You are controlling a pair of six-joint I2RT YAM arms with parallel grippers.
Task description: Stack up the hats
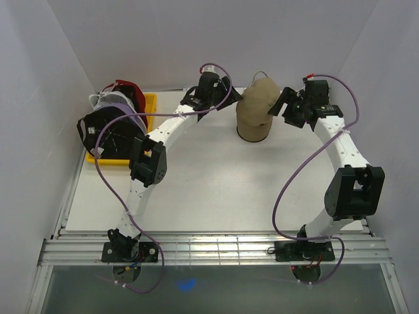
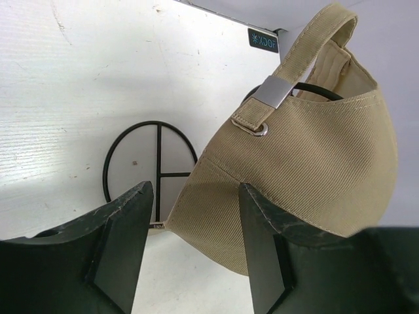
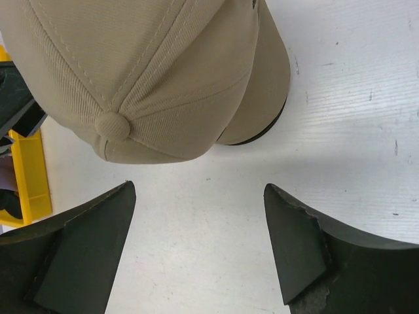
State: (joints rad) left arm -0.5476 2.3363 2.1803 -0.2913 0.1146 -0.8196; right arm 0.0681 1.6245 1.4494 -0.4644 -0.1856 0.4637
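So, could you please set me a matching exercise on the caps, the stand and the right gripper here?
Things:
1. tan cap
2. black cap
3. wire stand
4. right gripper

Places or states:
A. open, holding nothing
B. in the yellow tray
C. standing on the table
D. sitting on top of the wire stand

Pairs: 1-D, 2-B, 3-C, 4-A.

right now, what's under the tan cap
The tan cap sits on a black wire stand: its round base ring shows on the table, and a wire loop shows through the back opening. The cap covers the rest of the stand.
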